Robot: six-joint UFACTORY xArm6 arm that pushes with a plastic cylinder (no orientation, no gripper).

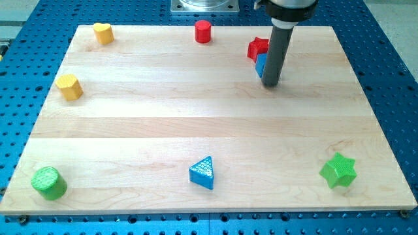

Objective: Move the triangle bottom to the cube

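Eight blocks sit on the wooden tabletop (196,117). My tip (271,84) rests at the view's upper right, touching a blue cube (260,65) partly hidden behind the rod, with a red star (257,47) just beyond. The blue triangle (202,173) lies well apart near the view's bottom centre. The rod carries no gripper, so nothing is pinched.

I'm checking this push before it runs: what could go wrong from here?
1. My tip sits against the blue cube, far from the blue triangle; leaving carelessly could shift the cube.
2. The red star touches the cube, so any nudge may move both.
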